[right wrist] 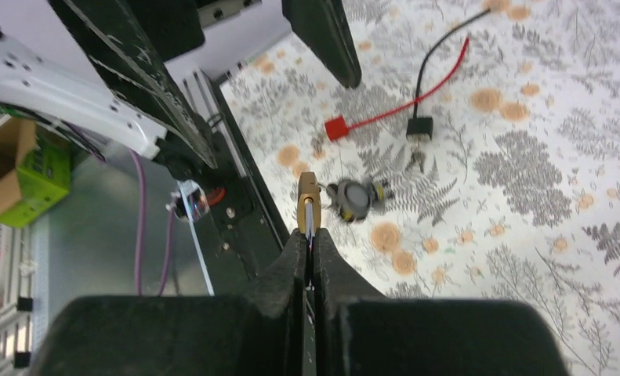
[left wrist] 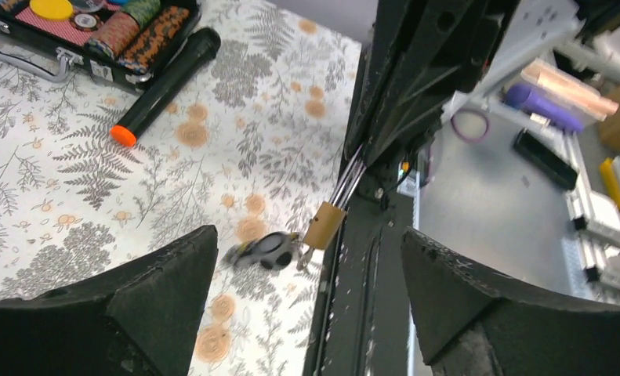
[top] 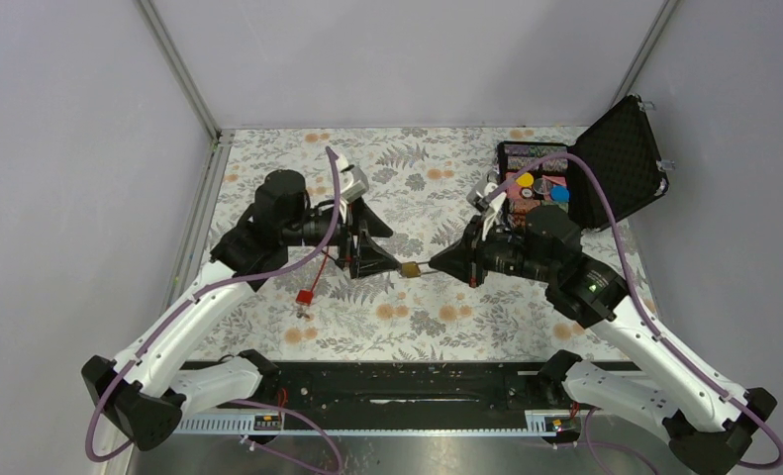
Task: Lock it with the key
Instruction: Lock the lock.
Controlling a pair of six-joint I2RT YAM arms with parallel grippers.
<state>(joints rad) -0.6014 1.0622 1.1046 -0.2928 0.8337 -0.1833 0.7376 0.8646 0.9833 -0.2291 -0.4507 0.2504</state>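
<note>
One padlock point(top: 408, 269) held over the middle of the table point(top: 446, 168)
Right gripper point(right wrist: 310, 235) pinches its shackle, key point(right wrist: 353, 197) hanging blurred at its end; left gripper point(left wrist: 306, 239) faces it, jaws wide, empty

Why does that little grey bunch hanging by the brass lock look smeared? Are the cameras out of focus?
Left wrist view: the keys beside the brass padlock are streaked, probably by motion, since the tablecloth print around them is crisp. Right wrist view: the keys look slightly soft too. Top view: even light, only faint shadows, and everything is reasonably sharp.
</note>
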